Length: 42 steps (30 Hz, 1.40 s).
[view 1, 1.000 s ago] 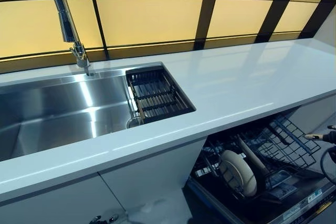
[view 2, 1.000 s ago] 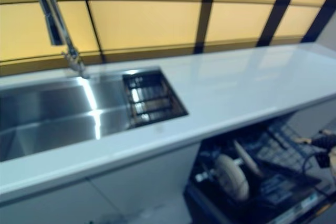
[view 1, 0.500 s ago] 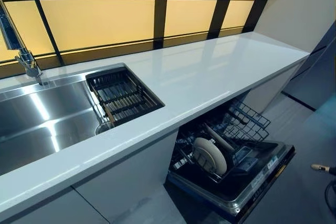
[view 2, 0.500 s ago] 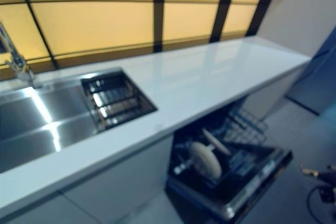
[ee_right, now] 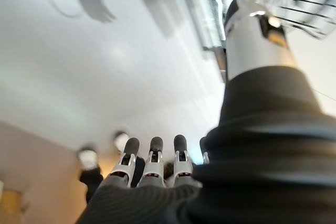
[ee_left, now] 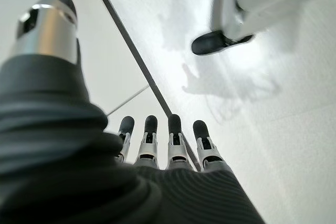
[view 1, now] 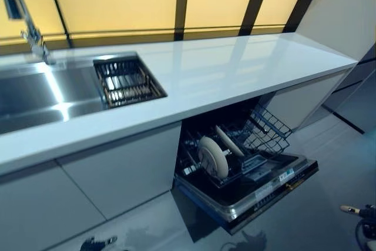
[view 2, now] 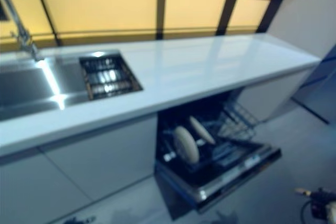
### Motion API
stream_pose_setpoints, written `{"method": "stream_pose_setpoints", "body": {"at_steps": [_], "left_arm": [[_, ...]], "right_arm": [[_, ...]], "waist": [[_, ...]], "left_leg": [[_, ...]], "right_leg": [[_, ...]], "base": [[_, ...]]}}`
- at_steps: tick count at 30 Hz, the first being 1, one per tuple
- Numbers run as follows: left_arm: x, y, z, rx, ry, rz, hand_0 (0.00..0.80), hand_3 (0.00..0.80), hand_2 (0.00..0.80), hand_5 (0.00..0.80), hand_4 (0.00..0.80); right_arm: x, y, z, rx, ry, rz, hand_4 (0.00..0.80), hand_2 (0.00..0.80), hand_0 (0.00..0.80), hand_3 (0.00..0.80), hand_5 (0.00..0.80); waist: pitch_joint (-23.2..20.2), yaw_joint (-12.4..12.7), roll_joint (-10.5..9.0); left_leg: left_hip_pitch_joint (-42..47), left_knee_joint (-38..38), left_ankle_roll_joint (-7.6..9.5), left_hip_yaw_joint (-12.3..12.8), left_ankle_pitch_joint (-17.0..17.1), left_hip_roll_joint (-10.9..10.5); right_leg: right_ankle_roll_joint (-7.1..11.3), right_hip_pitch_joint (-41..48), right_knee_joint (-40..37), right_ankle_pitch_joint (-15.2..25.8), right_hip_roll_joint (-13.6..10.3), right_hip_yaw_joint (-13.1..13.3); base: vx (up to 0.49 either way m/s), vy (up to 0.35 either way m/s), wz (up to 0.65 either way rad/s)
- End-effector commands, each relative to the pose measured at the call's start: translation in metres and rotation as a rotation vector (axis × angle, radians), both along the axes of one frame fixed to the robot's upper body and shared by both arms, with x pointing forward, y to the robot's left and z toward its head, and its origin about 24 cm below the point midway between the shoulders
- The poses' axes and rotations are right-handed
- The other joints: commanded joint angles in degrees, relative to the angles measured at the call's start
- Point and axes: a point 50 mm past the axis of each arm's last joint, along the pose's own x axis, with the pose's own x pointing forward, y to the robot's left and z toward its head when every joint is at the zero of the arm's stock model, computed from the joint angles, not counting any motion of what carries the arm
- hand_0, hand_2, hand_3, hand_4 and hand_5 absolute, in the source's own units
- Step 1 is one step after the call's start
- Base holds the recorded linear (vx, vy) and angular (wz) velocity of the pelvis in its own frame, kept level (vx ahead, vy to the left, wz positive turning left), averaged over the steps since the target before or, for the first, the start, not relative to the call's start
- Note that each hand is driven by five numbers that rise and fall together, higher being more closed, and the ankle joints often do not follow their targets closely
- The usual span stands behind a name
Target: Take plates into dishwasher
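Cream round plate upright in dishwasher rack.

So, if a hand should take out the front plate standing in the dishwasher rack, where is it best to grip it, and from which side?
Probably its upper rim, from above. The front plate stands on edge in the lower rack; its bottom sits between the tines and a second plate leans close behind, so only the top edge looks free. Both hands hold nothing now.
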Motion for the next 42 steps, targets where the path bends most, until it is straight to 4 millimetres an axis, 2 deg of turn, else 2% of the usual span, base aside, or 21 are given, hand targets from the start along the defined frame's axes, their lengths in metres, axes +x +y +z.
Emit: {"method": "stream_pose_setpoints", "body": {"at_steps": [1, 4, 7, 9, 12, 14, 15, 16, 17, 19, 21, 25, 29, 34, 42], "left_arm": [[0.01, 0.025, 0.017, 0.08, -0.066, 0.041, 0.0, 0.0, 0.0, 0.0, 0.0], [-0.002, 0.025, 0.012, 0.08, -0.042, 0.054, 0.0, 0.0, 0.0, 0.0, 0.0], [-0.017, 0.028, 0.007, 0.076, -0.013, 0.089, 0.0, 0.0, 0.0, 0.0, 0.0], [-0.037, 0.028, 0.0, 0.067, 0.024, 0.129, 0.0, 0.0, 0.0, 0.0, 0.0], [-0.045, 0.023, -0.005, 0.038, 0.028, 0.138, 0.0, 0.0, 0.0, 0.0, 0.0], [-0.044, 0.016, -0.008, 0.012, 0.011, 0.132, 0.0, 0.0, 0.0, 0.0, 0.0], [-0.041, 0.01, -0.01, -0.012, -0.008, 0.134, 0.0, 0.0, 0.0, 0.0, 0.0], [-0.04, 0.008, -0.011, -0.028, -0.02, 0.153, 0.0, 0.0, 0.0, 0.0, 0.0], [-0.037, 0.007, -0.01, -0.031, -0.028, 0.162, 0.0, 0.0, 0.0, 0.0, 0.0], [-0.03, 0.007, -0.008, -0.03, -0.036, 0.147, 0.0, 0.0, 0.0, 0.0, 0.0], [-0.023, 0.005, -0.006, -0.03, -0.059, 0.124, 0.0, 0.0, 0.0, 0.0, 0.0], [-0.012, 0.0, -0.004, -0.038, -0.091, 0.098, 0.0, 0.0, 0.0, 0.0, 0.0], [-0.019, 0.001, -0.006, -0.043, -0.08, 0.107, 0.0, 0.0, 0.0, 0.0, 0.0], [-0.017, -0.001, -0.006, -0.052, -0.085, 0.089, 0.0, 0.0, 0.0, 0.0, 0.0], [-0.011, -0.012, -0.008, -0.087, -0.106, 0.071, 0.0, 0.0, 0.0, 0.0, 0.0]], "right_arm": [[0.021, 0.002, 0.015, 0.021, -0.147, 0.023, 0.0, 0.0, 0.0, 0.0, 0.0], [0.015, 0.004, 0.003, 0.077, -0.15, 0.002, 0.0, 0.0, 0.0, 0.0, 0.0], [0.015, 0.009, -0.004, 0.08, -0.133, 0.015, 0.0, 0.0, 0.0, 0.0, 0.0], [0.011, 0.011, -0.009, 0.104, -0.103, 0.056, 0.0, 0.0, 0.0, 0.0, 0.0], [0.01, 0.02, -0.017, 0.138, -0.107, 0.101, 0.0, 0.0, 0.0, 0.0, 0.0], [0.006, 0.028, -0.026, 0.193, -0.127, 0.092, 0.0, 0.0, 0.0, 0.0, 0.0], [0.008, 0.037, -0.033, 0.273, -0.157, 0.086, 0.0, 0.0, 0.0, 0.0, 0.0], [0.013, 0.043, -0.034, 0.313, -0.174, 0.097, 0.0, 0.0, 0.0, 0.0, 0.0], [0.019, 0.054, -0.038, 0.399, -0.207, 0.096, 0.0, 0.0, 0.0, 0.0, 0.0], [0.022, 0.071, -0.05, 0.477, -0.239, 0.078, 0.0, 0.0, 0.0, 0.0, 0.0], [0.023, 0.079, -0.057, 0.527, -0.269, 0.065, 0.0, 0.0, 0.0, 0.0, 0.0], [0.023, 0.083, -0.063, 0.584, -0.323, 0.0, 0.0, 0.0, 0.0, 0.0, 0.0], [0.019, 0.085, -0.069, 0.6, -0.311, -0.007, 0.0, 0.0, 0.0, 0.0, 0.0], [0.019, 0.082, -0.067, 0.607, -0.332, -0.007, 0.0, 0.0, 0.0, 0.0, 0.0], [0.022, 0.091, -0.072, 0.648, -0.358, -0.02, 0.0, 0.0, 0.0, 0.0, 0.0]], "waist": [[2.1, 0.6, -4.67], [2.2, 1.2, -3.46], [2.4, 2.1, -1.69], [2.2, 2.2, -0.36], [2.5, 1.0, 0.25], [3.2, -0.4, -0.92], [3.5, -0.8, -2.24], [3.5, -0.6, -3.12], [3.0, -1.0, -1.9], [3.5, -1.6, -0.9], [4.5, -1.7, -0.46], [6.6, -1.2, 0.52], [7.5, -0.9, 1.24], [8.3, -0.8, 1.98], [8.9, -0.5, 3.32]], "left_leg": [[-4.7, 2.6, 3.41, 1.3, 2.3, -6.9], [-3.7, -0.5, 2.24, 1.2, 4.7, -5.5], [-3.9, -3.3, 1.0, -0.1, 7.6, -4.1], [-3.0, -7.9, 0.39, 1.1, 8.5, -3.6], [-2.1, -7.6, 0.48, 3.2, 8.5, -4.2], [-1.9, 4.6, 2.38, 0.8, 2.7, -6.4], [-2.3, 13.4, 3.78, -4.5, -2.7, -9.9], [0.5, 14.1, 5.72, -9.0, -8.5, -14.0], [5.4, 6.4, 5.35, -10.0, -6.0, -12.5], [7.5, 2.4, 4.43, -8.9, -4.2, -11.5], [6.9, 2.4, 4.27, -9.9, -4.3, -11.8], [4.7, 3.3, 3.85, -11.3, -3.8, -12.7], [5.0, 2.2, 3.82, -12.6, -3.3, -13.0], [5.0, 1.2, 3.58, -13.4, -2.7, -13.0], [4.4, 0.9, 3.49, -13.9, -1.9, -13.4]], "right_leg": [[1.31, 15.2, -9.9, 4.2, -5.1, 1.4], [0.42, 15.8, -10.3, 1.1, -4.4, 0.4], [-0.98, 16.1, -8.8, -2.6, -3.0, 0.7], [-2.2, 16.5, -8.2, -4.0, -1.8, 0.7], [-3.27, 16.5, -9.1, -3.5, -0.6, 1.0], [-4.46, 15.0, -9.4, -1.3, -1.4, 0.9], [-4.66, 12.9, -9.5, 1.1, -3.1, 1.9], [-4.15, 10.4, -9.1, 2.7, -4.4, 3.2], [-3.47, 7.9, -7.6, 3.0, -3.7, 3.3], [-3.05, 5.8, -6.6, 3.3, -3.3, 2.0], [-3.56, 4.0, -5.7, 3.2, -2.8, 1.6], [-4.39, 2.2, -5.0, 3.3, -2.5, 0.0], [-4.86, 2.2, -4.9, 2.9, -2.1, -0.5], [-5.05, 1.1, -3.9, 2.5, -2.2, -1.2], [-5.35, -0.2, -1.7, 1.7, -2.8, -1.9]], "base": [[-0.182, -0.121, 0.04], [-0.168, -0.118, 0.08], [-0.075, -0.069, -0.05], [0.009, -0.023, -0.26], [-0.077, -0.027, -0.13], [-0.255, -0.061, 0.05], [-0.279, 0.013, 0.02], [-0.242, 0.08, -0.09], [-0.11, 0.075, -0.24], [-0.073, -0.004, -0.45], [-0.139, -0.065, 0.45], [-0.143, -0.035, 0.04], [-0.055, -0.029, 0.09], [-0.074, -0.018, 0.05], [-0.066, 0.005, 0.07]]}}
